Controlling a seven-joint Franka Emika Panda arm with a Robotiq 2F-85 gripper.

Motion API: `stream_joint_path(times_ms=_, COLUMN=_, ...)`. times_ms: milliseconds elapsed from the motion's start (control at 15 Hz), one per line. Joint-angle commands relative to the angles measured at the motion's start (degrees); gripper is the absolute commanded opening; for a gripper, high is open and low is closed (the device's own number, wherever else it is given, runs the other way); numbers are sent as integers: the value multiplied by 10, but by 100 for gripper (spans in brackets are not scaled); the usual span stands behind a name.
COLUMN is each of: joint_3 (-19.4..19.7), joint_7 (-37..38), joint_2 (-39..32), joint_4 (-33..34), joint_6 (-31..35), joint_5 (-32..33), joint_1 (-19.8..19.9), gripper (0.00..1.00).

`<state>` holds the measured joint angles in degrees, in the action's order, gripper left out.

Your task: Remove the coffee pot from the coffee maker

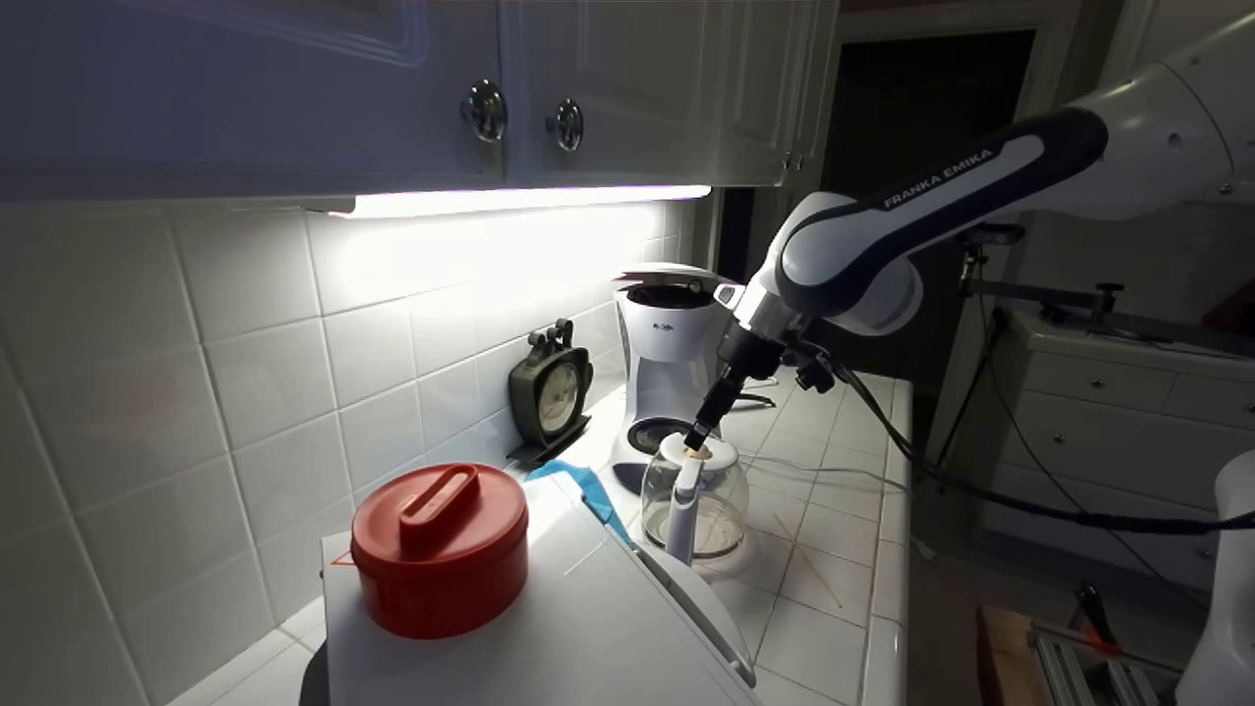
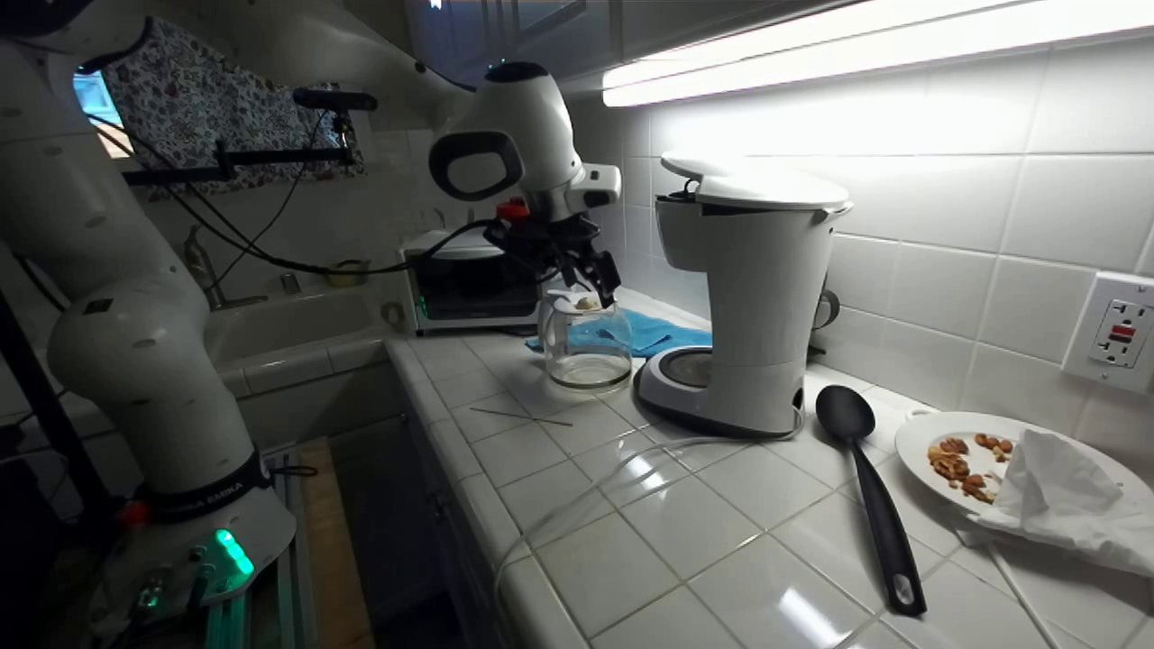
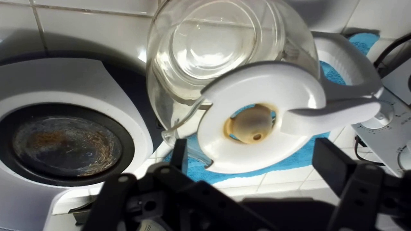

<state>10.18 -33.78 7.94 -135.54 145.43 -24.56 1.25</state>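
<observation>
While the coffee pot (image 2: 586,347) shows clear glass w/ wht lid (image 3: 276,93), your arm (image 1: 902,216) slants down. Gripper (image 3: 252,157) gapes wide.

The coffee maker (image 2: 757,306) was found white, its warming plate (image 3: 65,144) black with rust-brown patches. The coffee pot (image 2: 588,347) was noted as clear and white-lidded, the container (image 1: 441,569) as red, the cloth (image 2: 663,333) blue, the curtain (image 2: 203,99) floral-patterned.

The coffee maker (image 2: 762,297) is showing smooth plastic, its warming plate (image 3: 67,144) looking rough. Near the coffee maker, the coffee pot (image 2: 588,350) is gleaming in clear glass, a cloth towel (image 2: 663,333) is looking matt, and the tiled surface (image 2: 712,568) is shining.
</observation>
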Motion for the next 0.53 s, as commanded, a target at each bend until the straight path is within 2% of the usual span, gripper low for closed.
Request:
stream_joint_path(times_ms=0, joint_3=4, joint_7=-35, joint_2=-18, joint_4=17, joint_6=-9, joint_5=-39, joint_1=-4, gripper=100)
stream_joint_path(times_ms=467, joint_3=-1, joint_7=-49, joint_2=-31, joint_4=25, joint_6=-16, joint_5=-55, joint_1=1, gripper=100)
